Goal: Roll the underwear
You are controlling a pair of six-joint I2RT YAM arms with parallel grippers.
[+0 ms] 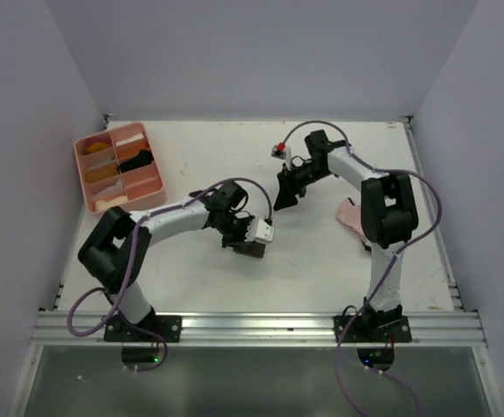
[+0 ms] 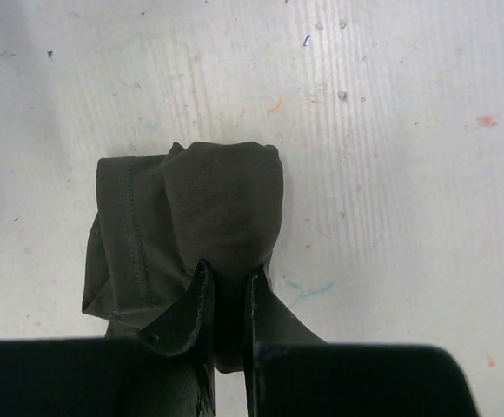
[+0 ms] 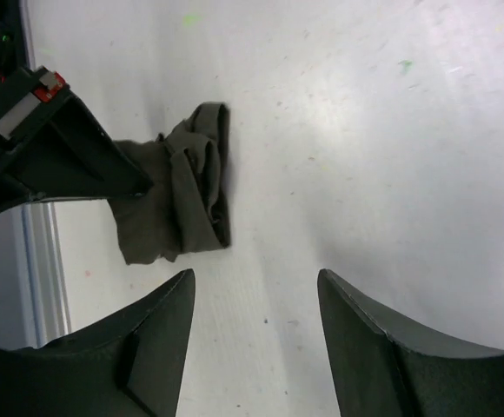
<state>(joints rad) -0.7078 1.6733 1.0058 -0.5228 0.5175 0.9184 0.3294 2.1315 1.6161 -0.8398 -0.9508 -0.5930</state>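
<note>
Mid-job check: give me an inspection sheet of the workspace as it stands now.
Surface: white table, faint coloured specks.
Job's things: olive underwear bunched mid-table; pink underwear behind the right arm, partly hidden.
Clutter: pink tray with small items, far left.
Grippers: left gripper shut on the olive underwear; right gripper open, empty, above the table.
Cables: purple cables looped along both arms.
Surroundings: pale walls; metal rail at near edge.
</note>
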